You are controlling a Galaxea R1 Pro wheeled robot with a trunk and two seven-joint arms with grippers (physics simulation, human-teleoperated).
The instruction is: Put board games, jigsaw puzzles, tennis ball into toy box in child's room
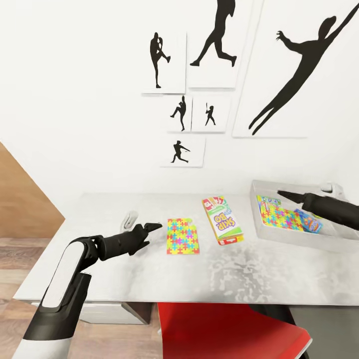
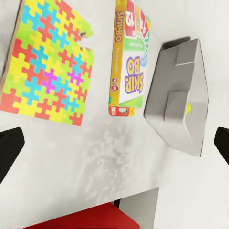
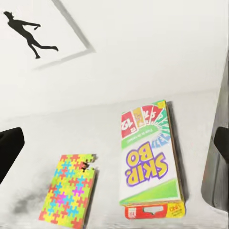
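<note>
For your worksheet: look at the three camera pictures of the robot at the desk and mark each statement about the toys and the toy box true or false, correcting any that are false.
1. The SKIP BO box lies on the table, outside the toy box. True.
2. Both jigsaw puzzles are already in the toy box. False: one jigsaw puzzle lies on the table left of the SKIP BO box; another is in the toy box.
3. The left gripper holds the jigsaw puzzle on the table. False: it is open and empty, beside that puzzle.
4. A small blue game box lies inside the toy box. True.
5. The right gripper is over the toy box. True.
</note>
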